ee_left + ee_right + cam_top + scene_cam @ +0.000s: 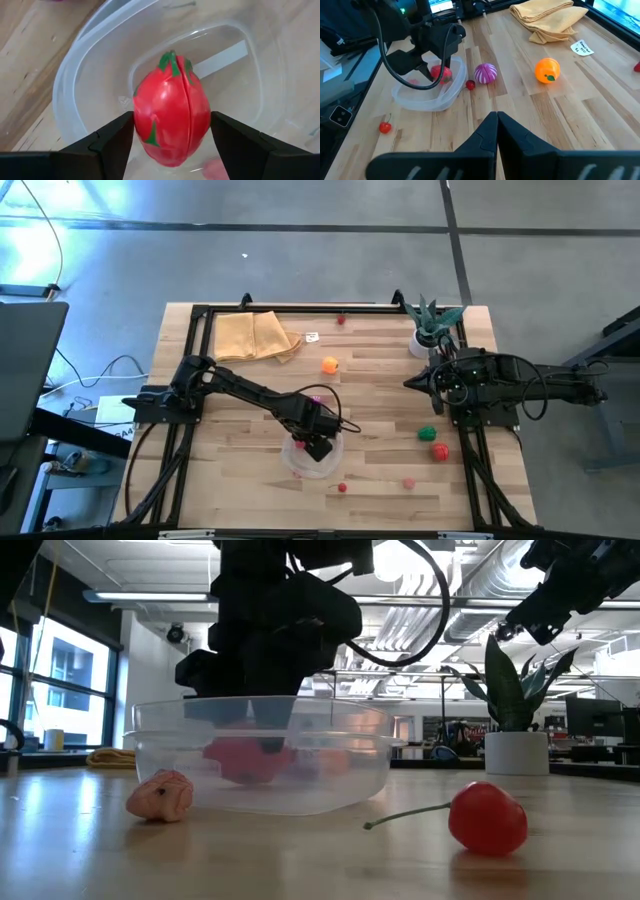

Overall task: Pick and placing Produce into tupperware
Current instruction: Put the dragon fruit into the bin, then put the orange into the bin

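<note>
Sitting between the left gripper's (172, 135) 2 dark fingers, the red toy fruit with green leaves (171, 116) hangs inside the clear plastic tub (75, 75). I cannot tell if the fingers grip it or have let go. It could roll against the tub wall. The right gripper (496, 120) waits, pinched closed, near the potted plant (432, 320).

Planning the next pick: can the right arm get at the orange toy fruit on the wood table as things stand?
Probably yes. The round orange toy fruit lies alone on bare wood ahead of the shut right hand, nothing between them; the left hand is off at the clear plastic container.
</note>
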Motion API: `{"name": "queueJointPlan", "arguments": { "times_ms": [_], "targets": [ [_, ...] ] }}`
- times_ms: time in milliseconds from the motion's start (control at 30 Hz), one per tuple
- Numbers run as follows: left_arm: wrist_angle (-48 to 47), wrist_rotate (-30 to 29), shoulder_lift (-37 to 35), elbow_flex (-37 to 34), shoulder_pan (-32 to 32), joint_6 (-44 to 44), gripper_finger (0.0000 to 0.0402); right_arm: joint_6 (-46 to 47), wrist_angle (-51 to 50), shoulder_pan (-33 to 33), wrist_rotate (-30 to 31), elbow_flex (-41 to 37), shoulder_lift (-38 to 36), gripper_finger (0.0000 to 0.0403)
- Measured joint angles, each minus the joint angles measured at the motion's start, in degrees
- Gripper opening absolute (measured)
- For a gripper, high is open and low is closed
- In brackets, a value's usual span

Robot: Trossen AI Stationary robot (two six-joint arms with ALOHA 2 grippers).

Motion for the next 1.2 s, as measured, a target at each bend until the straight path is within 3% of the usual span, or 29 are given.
{"name": "queueJointPlan", "arguments": {
  "times_ms": [200, 467, 667, 833, 1033, 1200],
  "targets": [
    [-7.1, -1.3, 0.0, 6.4, 0.0, -0.4, 0.0253, 0.0, 0.0, 0.0, 0.0, 0.0, 0.0, 0.0],
    [-18.9, -15.3, -0.1, 23.7, 2.3, 2.5, 0.0253, 0.0, 0.0, 0.0, 0.0, 0.0, 0.0, 0.0],
    [-16.7, -19.8, -0.3, 31.2, 9.4, 8.2, 0.0253, 0.0, 0.0, 0.0, 0.0, 0.0, 0.0, 0.0],
    [-11.3, -14.0, 0.0, 31.3, 18.0, 17.5, 0.0253, 0.0, 0.0, 0.0, 0.0, 0.0, 0.0, 0.0],
    [-10.7, -5.9, 5.1, 31.2, 23.9, 17.6, 0.0257, 0.0, 0.0, 0.0, 0.0, 0.0, 0.0, 0.0],
    [-9.2, -1.4, 8.8, 31.3, 27.2, 19.1, 0.0286, 0.0, -0.4, 0.0, 0.0, 0.0, 0.0, 0.0]
  ]
}}
